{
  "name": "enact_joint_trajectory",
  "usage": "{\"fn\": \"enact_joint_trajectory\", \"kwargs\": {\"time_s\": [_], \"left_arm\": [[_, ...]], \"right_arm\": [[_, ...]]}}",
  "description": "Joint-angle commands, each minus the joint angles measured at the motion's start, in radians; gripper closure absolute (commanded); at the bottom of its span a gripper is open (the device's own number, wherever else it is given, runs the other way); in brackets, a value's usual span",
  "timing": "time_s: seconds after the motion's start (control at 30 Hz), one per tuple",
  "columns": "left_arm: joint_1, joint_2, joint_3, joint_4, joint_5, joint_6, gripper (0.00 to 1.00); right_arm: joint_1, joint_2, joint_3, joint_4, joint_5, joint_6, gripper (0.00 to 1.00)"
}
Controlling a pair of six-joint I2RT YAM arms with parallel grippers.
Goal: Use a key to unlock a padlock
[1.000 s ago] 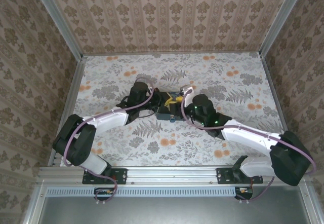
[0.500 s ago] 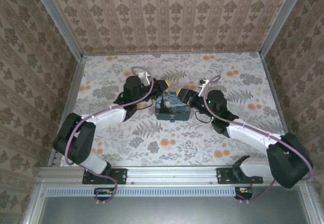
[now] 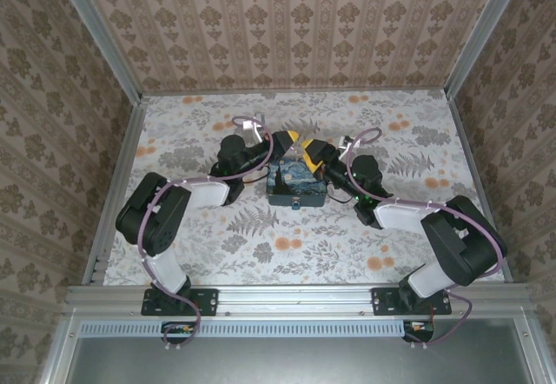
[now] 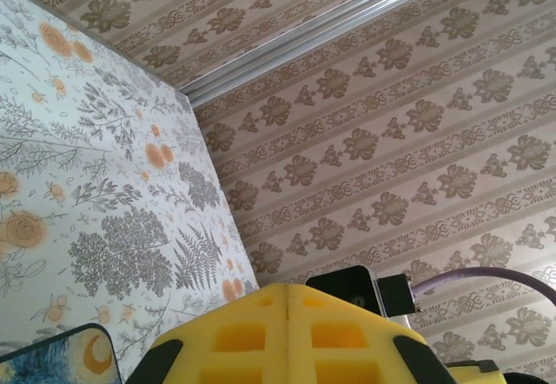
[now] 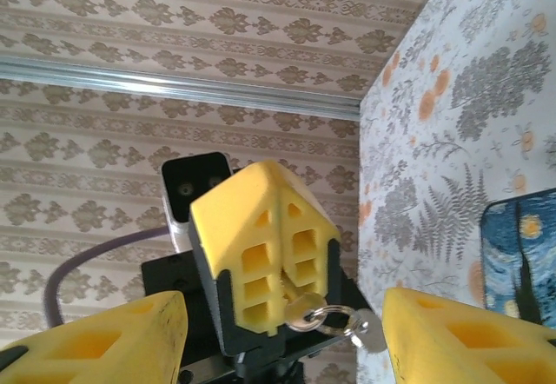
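desk [image 3: 373, 228]: white w/ grey ferns, orange flwrs
walls [image 3: 287, 28]: beige, brown damask stripes
box [image 3: 296, 182]: blue/yellow night sky
left tool [image 5: 285, 297], right tool [image 3: 311, 149]: yellow fingers, blk body
key [image 5: 369, 336]: silvery
cables [image 3: 195, 191]: purple

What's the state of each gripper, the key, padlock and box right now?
left gripper, shut on the key.
right gripper, open.
key, held in the left gripper, not in the padlock.
padlock, at the box's near side; too small to tell locked or not.
box, lid down.

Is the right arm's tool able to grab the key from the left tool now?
Probably yes. The right tool is open and faces the left tool, which pinches the key. The ring dangles free, with nothing between.
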Motion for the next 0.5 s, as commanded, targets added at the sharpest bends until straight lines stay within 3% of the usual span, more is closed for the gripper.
{"fn": "enact_joint_trajectory", "kwargs": {"time_s": [0.0, 0.27, 0.47], "left_arm": [[0.000, 0.006, 0.024, 0.118, -0.008, -0.018, 1.00], [-0.014, 0.020, 0.036, 0.147, -0.002, -0.018, 1.00], [-0.018, 0.017, 0.034, 0.153, 0.005, -0.009, 1.00]], "right_arm": [[0.001, 0.019, -0.006, 0.079, -0.018, 0.062, 0.37], [0.017, 0.088, 0.024, 0.133, -0.029, 0.103, 0.41], [0.021, 0.130, 0.033, 0.208, -0.028, 0.134, 0.49]]}}
